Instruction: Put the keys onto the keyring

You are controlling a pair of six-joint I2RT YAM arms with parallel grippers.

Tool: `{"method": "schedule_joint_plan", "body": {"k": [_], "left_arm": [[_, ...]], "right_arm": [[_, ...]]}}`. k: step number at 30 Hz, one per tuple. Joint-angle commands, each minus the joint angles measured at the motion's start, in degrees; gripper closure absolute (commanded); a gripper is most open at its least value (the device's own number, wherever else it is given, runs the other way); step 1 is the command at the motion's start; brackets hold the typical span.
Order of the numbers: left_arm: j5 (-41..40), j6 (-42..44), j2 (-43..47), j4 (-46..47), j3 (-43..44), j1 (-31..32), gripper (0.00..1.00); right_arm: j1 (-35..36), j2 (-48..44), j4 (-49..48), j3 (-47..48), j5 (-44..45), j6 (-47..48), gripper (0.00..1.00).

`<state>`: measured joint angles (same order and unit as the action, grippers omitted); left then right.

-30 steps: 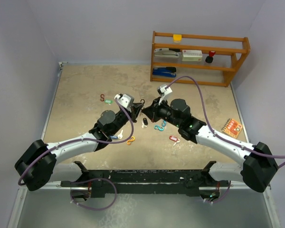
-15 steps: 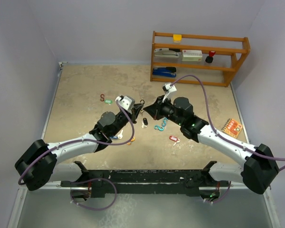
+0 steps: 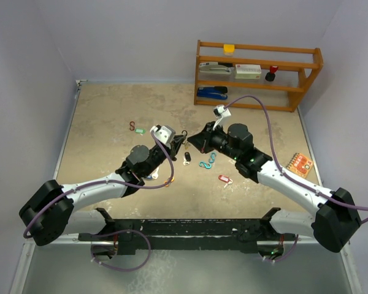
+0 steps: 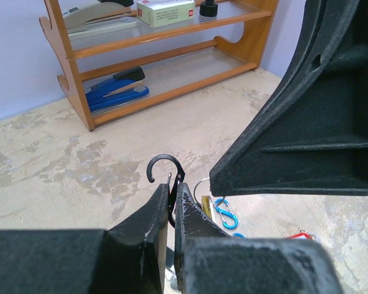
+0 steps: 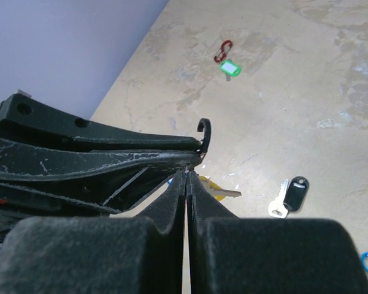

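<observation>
From above, the left fingers point(image 3: 176, 143) and the right fingers point(image 3: 197, 139) meet tip to tip over the middle of the worktop point(image 3: 110, 110). A black-headed key point(image 3: 187, 158) and a red-tagged key point(image 3: 224, 179) lie loose just below them. The print on the orange card point(image 3: 299, 164) is too small to read.

In the left wrist view, the left fingers are closed on a black clip point(image 4: 164, 174), which I take for the keyring. Its hook stands clear above their tips. A yellow-tagged key point(image 4: 205, 205) hangs by a wire loop at the tip of the right fingers, just beside the clip. The label on the box point(image 4: 165, 11) on the wooden rack point(image 4: 73, 92) is blurred, and the blue stapler point(image 4: 113, 92) shows no brand.

In the right wrist view, the right fingers are pressed shut and appear to pinch the yellow-tagged key. Its head and blade show just past their tips, though the exact grip is hidden. To thread well, the clip should be held steady. The wire loop should be led squarely over the hook's open end in small moves and released only once it has seated.
</observation>
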<state>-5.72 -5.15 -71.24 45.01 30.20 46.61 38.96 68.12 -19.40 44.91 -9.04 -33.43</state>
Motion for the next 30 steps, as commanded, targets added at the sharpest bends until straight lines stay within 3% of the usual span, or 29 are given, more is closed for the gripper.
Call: {"method": "schedule_joint_plan", "body": {"k": [1, 30], "left_arm": [[0.5, 0.9, 1.3, 3.3, 0.0, 0.4, 1.0], [0.9, 1.8, 3.7, 3.3, -0.9, 0.7, 1.0]], "right_arm": [[-0.2, -0.5, -2.3, 1.8, -3.6, -1.5, 1.0], [-0.3, 1.4, -0.4, 1.6, -3.9, -3.8, 1.0]]}}
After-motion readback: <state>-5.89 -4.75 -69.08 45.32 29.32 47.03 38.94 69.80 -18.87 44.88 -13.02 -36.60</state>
